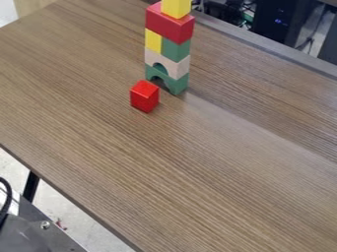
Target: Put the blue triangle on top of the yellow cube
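The yellow cube sits at the top of a block tower, on a long red block. Where it lies relative to the end effector, and whether that is open or closed, I cannot tell. The cube is plain bright yellow with flat sides, its upper part cut off by the view's top edge. Under the red block, a yellow block and a green block stand side by side on a pale arch, then a green arch. A small red block rests just beside the tower's foot on the wood-grained bench.
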You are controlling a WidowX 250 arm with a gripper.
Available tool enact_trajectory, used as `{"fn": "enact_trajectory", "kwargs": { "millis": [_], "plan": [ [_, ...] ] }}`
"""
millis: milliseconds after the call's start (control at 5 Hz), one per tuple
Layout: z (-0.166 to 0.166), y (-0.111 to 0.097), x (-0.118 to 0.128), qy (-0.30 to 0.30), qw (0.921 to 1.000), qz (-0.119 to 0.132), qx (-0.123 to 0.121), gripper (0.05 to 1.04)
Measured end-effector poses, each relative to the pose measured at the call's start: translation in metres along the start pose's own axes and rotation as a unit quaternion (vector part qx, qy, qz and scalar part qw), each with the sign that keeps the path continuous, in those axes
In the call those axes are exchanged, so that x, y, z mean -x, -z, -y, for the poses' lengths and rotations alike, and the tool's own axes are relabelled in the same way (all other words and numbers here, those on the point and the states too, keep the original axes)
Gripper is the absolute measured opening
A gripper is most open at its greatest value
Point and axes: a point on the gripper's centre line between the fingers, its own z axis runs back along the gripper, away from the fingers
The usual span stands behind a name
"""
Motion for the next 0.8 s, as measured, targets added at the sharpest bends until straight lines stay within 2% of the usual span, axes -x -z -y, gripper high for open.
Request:
{"fn": "enact_trajectory", "kwargs": {
  "millis": [400, 800],
  "plan": [
    [-0.010, 0.017, 0.015, -0.020, 0.9995, 0.021, 0.012, 0.543],
    [-0.009, 0.022, 0.023, -0.032, 0.9990, 0.030, 0.013, 0.543]
  ]
}}
